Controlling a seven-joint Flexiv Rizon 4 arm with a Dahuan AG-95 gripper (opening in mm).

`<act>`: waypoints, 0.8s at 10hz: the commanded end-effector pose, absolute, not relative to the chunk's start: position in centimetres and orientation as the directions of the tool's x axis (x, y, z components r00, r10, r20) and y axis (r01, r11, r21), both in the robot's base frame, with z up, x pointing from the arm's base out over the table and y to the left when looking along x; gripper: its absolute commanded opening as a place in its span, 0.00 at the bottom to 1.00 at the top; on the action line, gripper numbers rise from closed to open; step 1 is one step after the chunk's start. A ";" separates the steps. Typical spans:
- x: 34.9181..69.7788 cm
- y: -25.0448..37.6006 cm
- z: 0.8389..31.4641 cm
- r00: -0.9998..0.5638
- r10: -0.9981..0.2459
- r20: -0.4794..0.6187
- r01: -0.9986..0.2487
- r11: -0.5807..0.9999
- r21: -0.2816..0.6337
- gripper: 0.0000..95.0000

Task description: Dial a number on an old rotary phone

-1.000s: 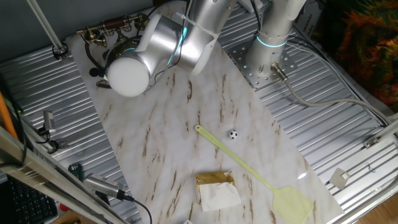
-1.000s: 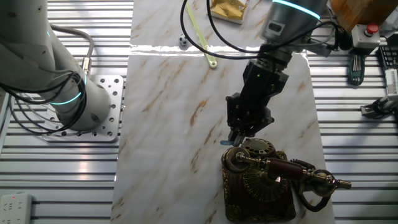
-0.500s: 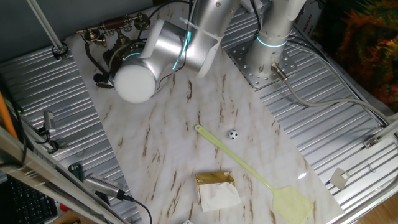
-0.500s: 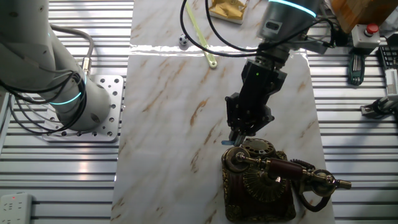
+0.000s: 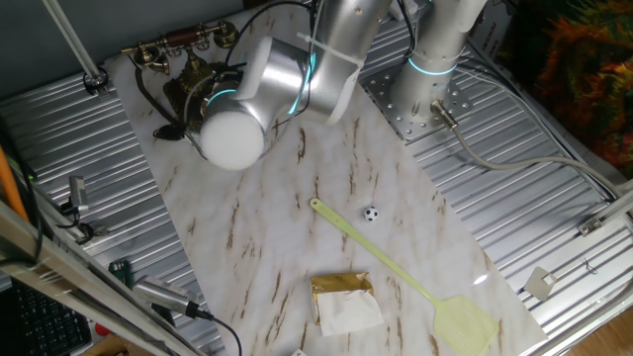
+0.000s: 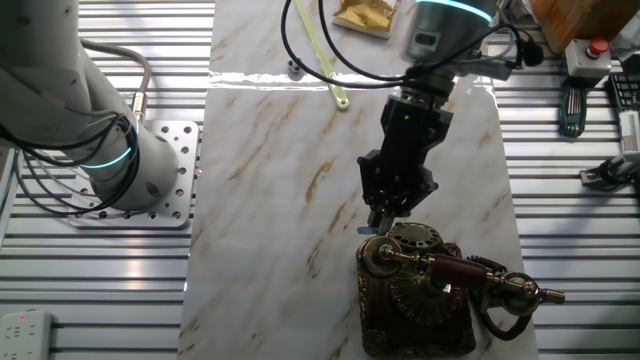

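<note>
Phone: the old rotary phone [image 6: 420, 290] sits at the near edge of the marble table [image 6: 270, 150], handset lying left to right.
Gripper: the gripper [image 6: 383, 226] points down at the dial's far-left rim.
Fingers: narrow, nearly together, holding a small blue object.

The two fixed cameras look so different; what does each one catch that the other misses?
Only the view with the phone far away shows the whole yellow swatter and a pale folded packet.

Only the view with the phone nearby shows the hand at the dial's edge, the phone's dial and a red button.

Both show the old rotary phone, its handset, the small ball and the marble board.
</note>
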State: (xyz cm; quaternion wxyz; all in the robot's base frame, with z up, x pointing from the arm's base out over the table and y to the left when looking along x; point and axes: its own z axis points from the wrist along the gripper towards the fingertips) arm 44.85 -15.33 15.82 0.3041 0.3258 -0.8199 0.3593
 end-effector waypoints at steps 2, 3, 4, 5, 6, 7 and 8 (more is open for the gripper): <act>44.9 -15.4 15.8 -0.598 -0.323 0.734 -0.762 0.513 -0.395 0.00; 44.9 -15.4 15.7 -0.595 -0.323 0.736 -0.767 0.500 -0.401 0.00; 44.9 -15.4 15.7 -0.594 -0.324 0.736 -0.772 0.489 -0.407 0.00; 45.0 -15.4 15.7 -0.592 -0.325 0.738 -0.775 0.481 -0.410 0.00; 45.0 -15.4 15.6 -0.591 -0.325 0.738 -0.777 0.477 -0.412 0.00; 45.1 -15.4 15.7 -0.590 -0.326 0.739 -0.778 0.473 -0.413 0.00; 45.1 -15.5 15.7 -0.590 -0.325 0.739 -0.779 0.471 -0.414 0.00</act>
